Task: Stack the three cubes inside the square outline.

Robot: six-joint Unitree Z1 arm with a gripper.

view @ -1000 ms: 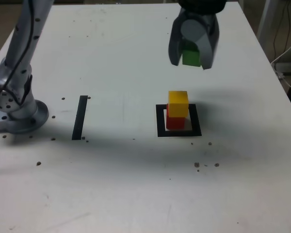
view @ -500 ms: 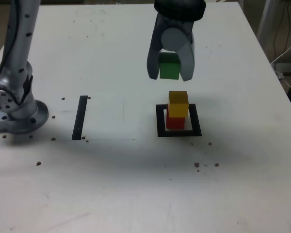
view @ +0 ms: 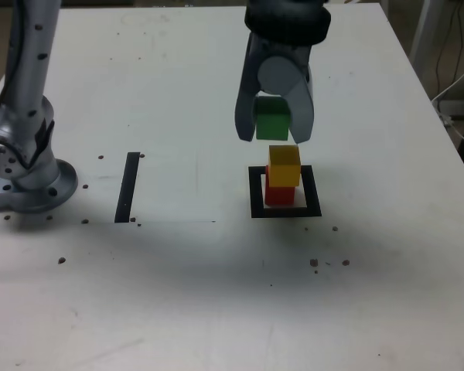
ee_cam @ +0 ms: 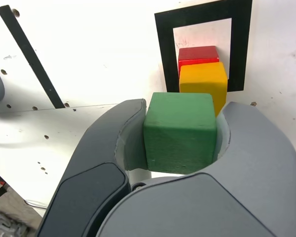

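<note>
Our claw [view: 274, 139] is clamped on the green cube [view: 272, 124]; yellow cube [view: 284, 165] sits just below (slightly offset); we should centre, then lower gently.

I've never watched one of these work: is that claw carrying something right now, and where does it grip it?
Yes. The gripper holds the green cube, its two jaws pressing on opposite side faces.

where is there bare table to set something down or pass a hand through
Bare table runs along the near edge, below the black stripe and the square outline; a narrower gap lies between those two. It is crowded at the outline: yellow cube on red cube, gripper holding the green cube just above.
</note>
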